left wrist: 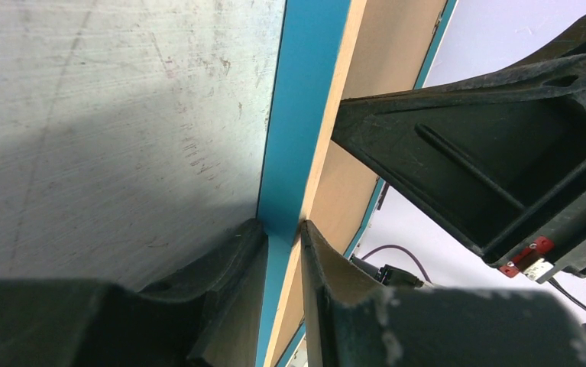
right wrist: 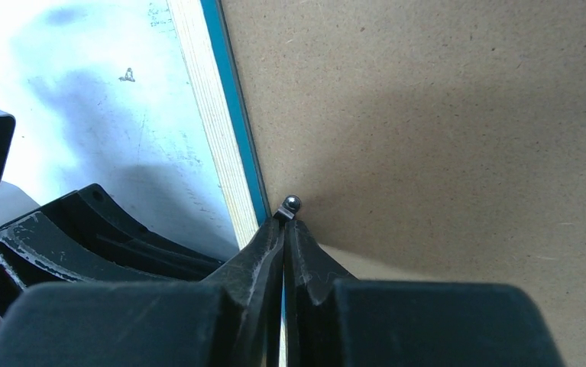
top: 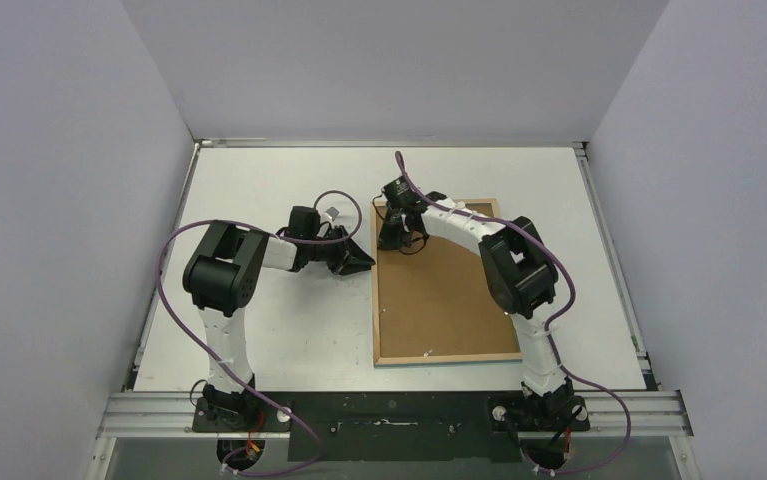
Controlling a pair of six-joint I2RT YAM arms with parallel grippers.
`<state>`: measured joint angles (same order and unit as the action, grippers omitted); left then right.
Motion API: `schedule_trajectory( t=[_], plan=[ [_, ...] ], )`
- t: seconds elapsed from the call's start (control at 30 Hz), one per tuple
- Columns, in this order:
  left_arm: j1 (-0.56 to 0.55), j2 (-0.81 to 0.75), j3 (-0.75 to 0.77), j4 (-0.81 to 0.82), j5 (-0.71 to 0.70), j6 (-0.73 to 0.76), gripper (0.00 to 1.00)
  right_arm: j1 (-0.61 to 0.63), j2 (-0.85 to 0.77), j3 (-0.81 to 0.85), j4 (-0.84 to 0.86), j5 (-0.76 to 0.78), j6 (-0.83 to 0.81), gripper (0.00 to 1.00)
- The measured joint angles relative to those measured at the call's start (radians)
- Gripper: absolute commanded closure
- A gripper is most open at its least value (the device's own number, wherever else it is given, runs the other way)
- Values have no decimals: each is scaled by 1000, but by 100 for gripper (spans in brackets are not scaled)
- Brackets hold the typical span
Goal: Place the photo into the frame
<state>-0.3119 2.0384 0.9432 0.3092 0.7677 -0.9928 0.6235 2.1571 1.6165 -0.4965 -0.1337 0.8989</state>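
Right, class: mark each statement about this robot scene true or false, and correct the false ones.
1. The frame lies face down, with its brown backing board upward. True.
2. The photo lies beside the frame. False: no photo shows in any view.
3. The right gripper is wide open. False: its fingers are closed, with the tips at a small metal tab on the backing board.
4. The left gripper straddles the frame's left edge. True.
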Motion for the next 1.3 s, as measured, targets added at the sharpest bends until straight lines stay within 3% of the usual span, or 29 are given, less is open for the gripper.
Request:
schedule_trajectory(
  t=[0.43, 0.6, 0.7, 0.93, 1.3],
  plan=[
    [2, 0, 1, 0, -1, -2, 80, -10, -39, -109, 139, -22, 77, 100],
    [3, 0, 3, -2, -1, -2, 80, -15, -80, -212, 273, -32, 128, 78],
    [3, 0, 6, -10, -1, -2, 80, -19, -105, -262, 350, -32, 148, 76],
    [4, 0, 14, -28, 0, 0, 80, -21, -119, -328, 446, -26, 170, 99],
    [9, 9, 52, -97, 8, 21, 80, -21, -119, -337, 464, -21, 187, 100]
  ],
)
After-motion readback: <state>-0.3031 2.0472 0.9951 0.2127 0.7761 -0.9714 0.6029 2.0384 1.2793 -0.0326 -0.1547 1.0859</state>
